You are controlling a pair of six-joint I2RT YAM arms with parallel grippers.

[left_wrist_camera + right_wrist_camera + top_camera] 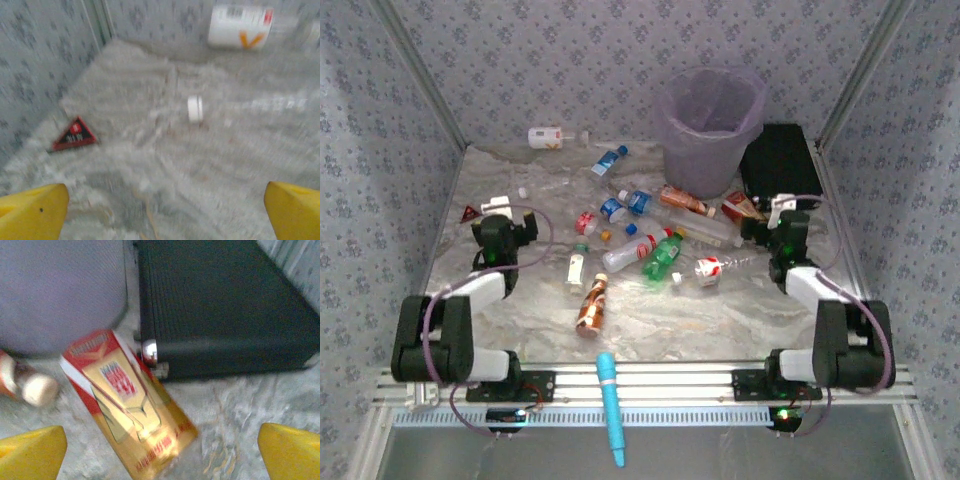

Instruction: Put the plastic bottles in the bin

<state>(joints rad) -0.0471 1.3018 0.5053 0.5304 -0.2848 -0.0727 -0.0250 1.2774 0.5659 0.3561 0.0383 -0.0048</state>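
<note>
The plastic bottles lie scattered over the middle of the table: a brown one, a green one, a clear one with a red label, a blue one, and a white one by the back wall. The white bottle also lies ahead of my left gripper, which is open over bare table. The pale-purple bin stands upright at the back. My left gripper is at the left. My right gripper is at the right, open, with nothing between its fingers.
A flat black box sits right of the bin, close ahead of my right gripper. A red-and-gold carton lies against the box. A red triangle and a white cap lie at the left. A light-blue pen-shaped tool rests at the near edge.
</note>
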